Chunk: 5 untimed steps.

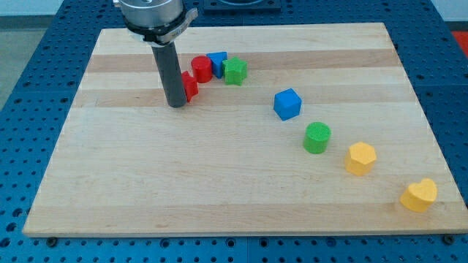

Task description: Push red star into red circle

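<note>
The red star (190,87) lies at the upper left of the wooden board (219,183), mostly hidden behind my rod. My tip (176,104) rests on the board, touching the star's left side. The red circle (202,69), a short cylinder, stands just up and to the right of the star, very close to it or touching it.
A blue block (217,63) and a green star-like block (235,71) sit right of the red circle. A blue cube (287,104), a green cylinder (317,137), a yellow hexagon (360,158) and a yellow heart (419,195) run diagonally toward the lower right.
</note>
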Tool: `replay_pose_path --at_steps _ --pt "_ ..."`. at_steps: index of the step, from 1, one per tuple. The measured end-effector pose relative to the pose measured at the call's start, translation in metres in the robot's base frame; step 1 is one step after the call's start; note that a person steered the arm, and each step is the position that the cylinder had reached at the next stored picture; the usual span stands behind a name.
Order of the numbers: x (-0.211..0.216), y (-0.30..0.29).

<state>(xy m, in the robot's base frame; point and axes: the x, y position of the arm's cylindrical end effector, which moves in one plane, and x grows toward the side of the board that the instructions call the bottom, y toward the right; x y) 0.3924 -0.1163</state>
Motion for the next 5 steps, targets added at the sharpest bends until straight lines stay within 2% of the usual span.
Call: replay_pose_path --at_steps 3,5 --pt "-0.007 -0.001" --pt "0.004 -0.001"
